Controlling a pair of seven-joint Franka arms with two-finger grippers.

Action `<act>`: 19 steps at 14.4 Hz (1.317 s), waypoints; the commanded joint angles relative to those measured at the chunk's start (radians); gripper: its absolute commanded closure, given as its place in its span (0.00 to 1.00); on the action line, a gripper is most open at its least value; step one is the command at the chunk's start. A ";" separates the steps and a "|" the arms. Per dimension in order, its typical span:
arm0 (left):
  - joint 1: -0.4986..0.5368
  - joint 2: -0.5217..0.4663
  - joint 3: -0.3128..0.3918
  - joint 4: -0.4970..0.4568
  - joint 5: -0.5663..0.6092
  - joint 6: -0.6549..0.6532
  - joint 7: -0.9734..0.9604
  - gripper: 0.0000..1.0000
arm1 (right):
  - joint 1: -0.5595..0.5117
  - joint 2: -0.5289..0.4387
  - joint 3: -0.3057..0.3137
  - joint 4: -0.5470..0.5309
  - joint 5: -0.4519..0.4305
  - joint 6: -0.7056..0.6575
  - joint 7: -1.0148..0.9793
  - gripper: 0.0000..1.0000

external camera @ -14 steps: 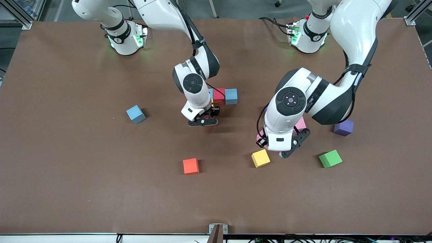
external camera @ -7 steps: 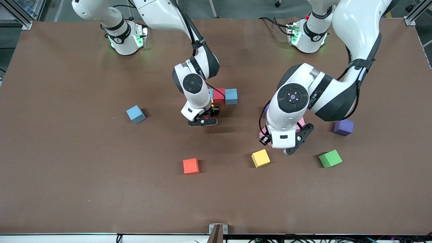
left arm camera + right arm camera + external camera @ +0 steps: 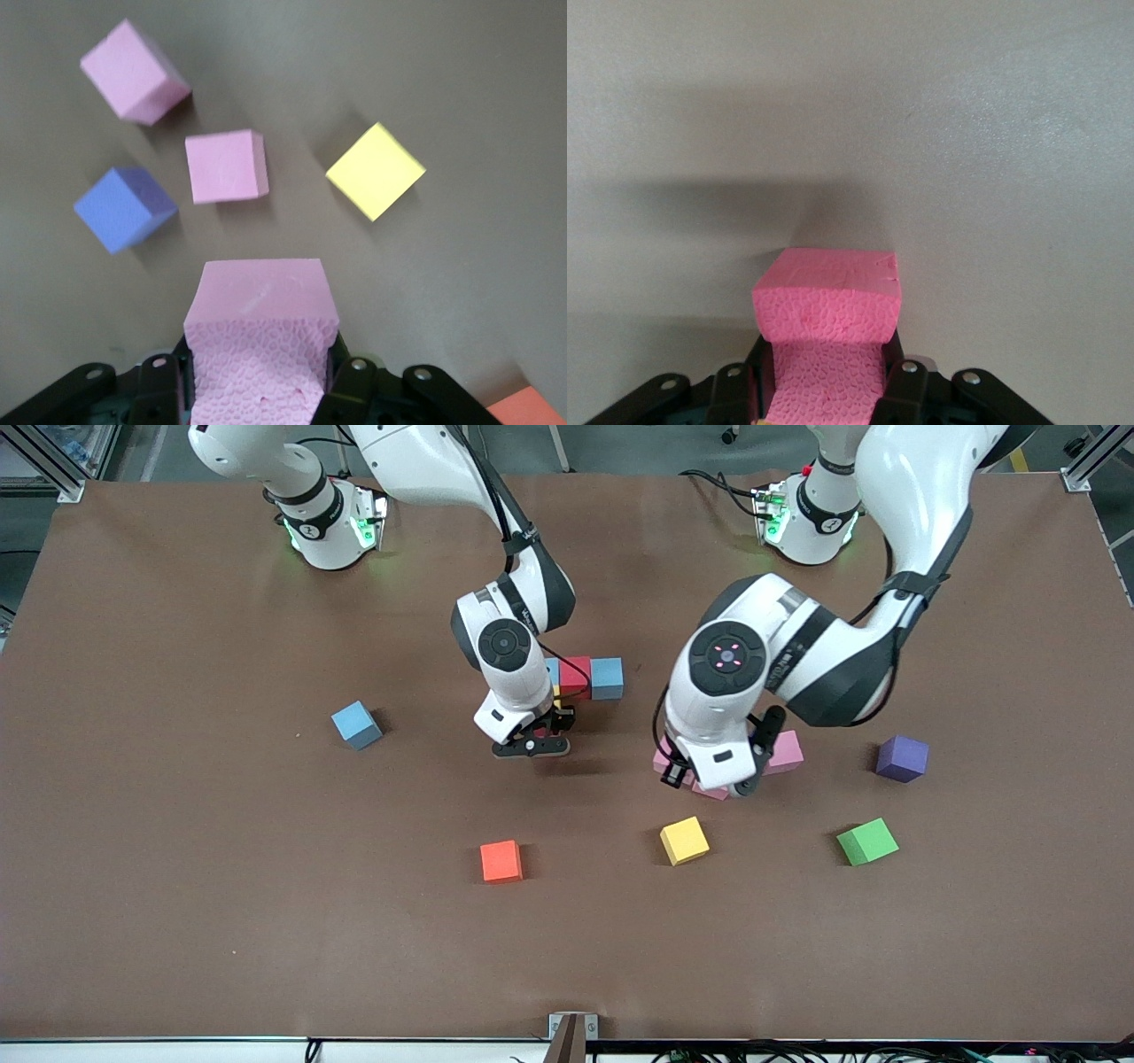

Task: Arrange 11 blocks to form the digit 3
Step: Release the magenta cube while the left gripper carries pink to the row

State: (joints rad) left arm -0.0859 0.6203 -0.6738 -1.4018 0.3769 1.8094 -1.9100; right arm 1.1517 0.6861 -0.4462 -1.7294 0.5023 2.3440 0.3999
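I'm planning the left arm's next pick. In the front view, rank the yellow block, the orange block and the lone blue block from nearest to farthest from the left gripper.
1. Yellow block, on the table close by the left gripper.
2. Orange block, farther toward the right arm's end.
3. Lone blue block, farthest toward the right arm's end.

Three pink cubes (image 3: pixel 133 71) (image 3: pixel 226 166) (image 3: pixel 261 301) are showing, plus three light blue cubes (image 3: pixel 357 724) (image 3: pixel 607 677) (image 3: pixel 552 670), two red cubes (image 3: pixel 576 675) (image 3: pixel 827 297), two yellow cubes, and one each of orange cube (image 3: pixel 501 861), purple cube (image 3: pixel 902 758) and green cube (image 3: pixel 867 841).
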 commanded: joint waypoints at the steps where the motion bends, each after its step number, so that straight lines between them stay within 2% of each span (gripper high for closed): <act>1: 0.025 -0.056 -0.001 -0.100 -0.003 0.071 -0.049 0.85 | 0.010 -0.034 -0.005 -0.044 0.010 0.005 -0.009 0.54; 2: 0.025 -0.063 -0.001 -0.115 -0.004 0.086 -0.063 0.85 | 0.010 -0.034 -0.006 -0.044 0.010 0.006 -0.009 0.01; 7: 0.023 -0.053 0.000 -0.132 -0.007 0.119 -0.121 0.85 | 0.010 -0.036 -0.005 -0.041 0.010 0.003 -0.006 0.00; 9: 0.021 -0.051 0.002 -0.196 0.002 0.207 -0.141 0.84 | 0.010 -0.039 -0.005 -0.035 0.012 0.003 -0.004 0.00; 13: 0.023 -0.037 0.008 -0.317 0.017 0.371 -0.357 0.80 | -0.001 -0.082 -0.009 -0.029 0.013 0.001 -0.013 0.00; 16: 0.017 -0.019 0.008 -0.368 0.046 0.448 -0.538 0.80 | -0.021 -0.126 -0.067 -0.024 0.013 -0.069 -0.029 0.00; 19: -0.014 0.010 0.010 -0.373 0.095 0.475 -0.670 0.80 | -0.032 -0.151 -0.182 -0.015 0.012 -0.179 -0.050 0.00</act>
State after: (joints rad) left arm -0.0861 0.6262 -0.6627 -1.7661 0.4207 2.2640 -2.4865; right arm 1.1346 0.5747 -0.5739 -1.7235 0.5023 2.2201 0.3818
